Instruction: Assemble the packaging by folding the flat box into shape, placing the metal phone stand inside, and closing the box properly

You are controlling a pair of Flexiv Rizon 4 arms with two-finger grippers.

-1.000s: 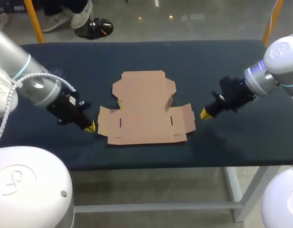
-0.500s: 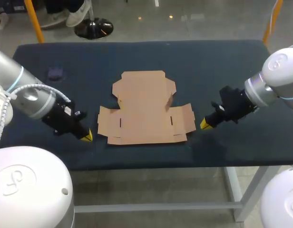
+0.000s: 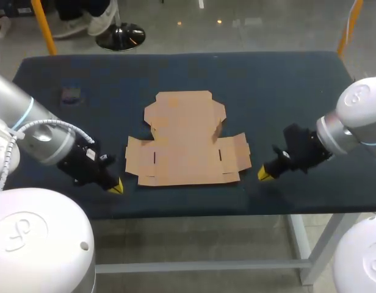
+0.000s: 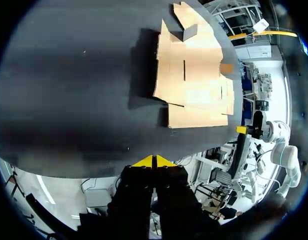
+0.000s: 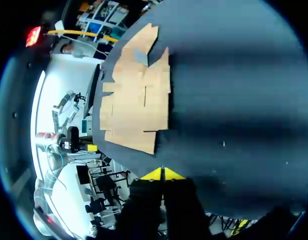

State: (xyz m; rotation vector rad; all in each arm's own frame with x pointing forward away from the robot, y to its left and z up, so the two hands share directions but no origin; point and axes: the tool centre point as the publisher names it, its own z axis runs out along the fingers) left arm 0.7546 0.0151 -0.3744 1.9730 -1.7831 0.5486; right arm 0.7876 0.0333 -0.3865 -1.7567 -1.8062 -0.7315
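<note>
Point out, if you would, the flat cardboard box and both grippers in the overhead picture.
flat cardboard box (image 3: 185,146): head view, on its middle panel.
left gripper (image 3: 116,185): head view, at its yellow tips.
right gripper (image 3: 263,175): head view, at its yellow tips.

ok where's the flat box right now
In the head view the flat box lies mid-table, between the left gripper and the right gripper, touched by neither.

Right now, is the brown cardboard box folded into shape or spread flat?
Spread flat: the brown cardboard box lies on the dark table with its panels unfolded.
</note>
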